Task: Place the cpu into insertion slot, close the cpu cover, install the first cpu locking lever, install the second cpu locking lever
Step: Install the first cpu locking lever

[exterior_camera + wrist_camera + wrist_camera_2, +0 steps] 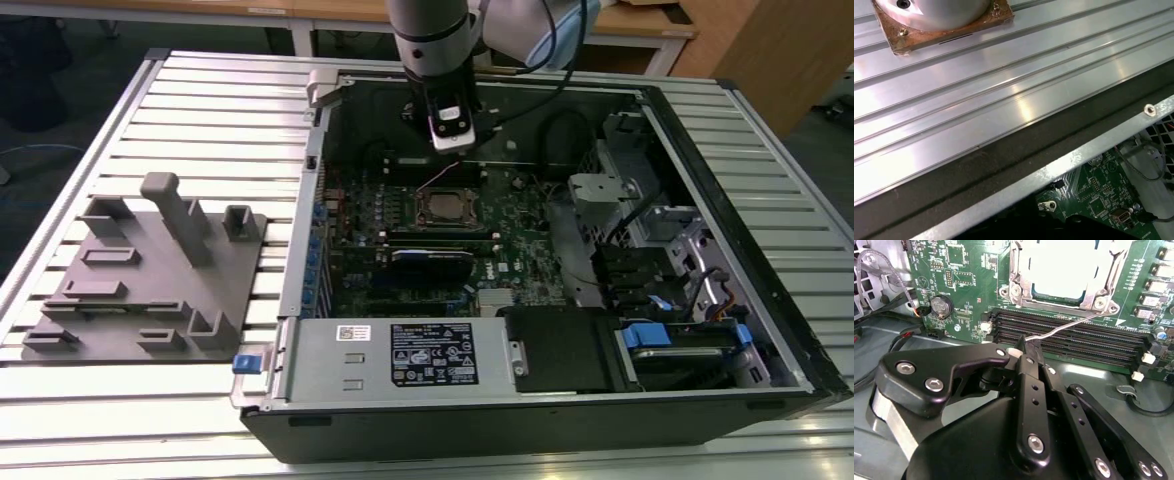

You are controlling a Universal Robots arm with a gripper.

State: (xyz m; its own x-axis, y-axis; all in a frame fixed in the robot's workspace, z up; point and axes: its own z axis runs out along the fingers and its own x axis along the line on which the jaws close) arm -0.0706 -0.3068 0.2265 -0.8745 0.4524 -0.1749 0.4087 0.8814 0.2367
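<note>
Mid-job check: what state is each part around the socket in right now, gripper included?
cpu cover: looks closed, lying flat.
cpu: seated beneath it, top showing through the window.
locking lever: unlatched, free end pinched in the jaws.
gripper: shut on the locking lever.
computer case: side open.

Bright glare on ribbed table [1019,107]
</note>
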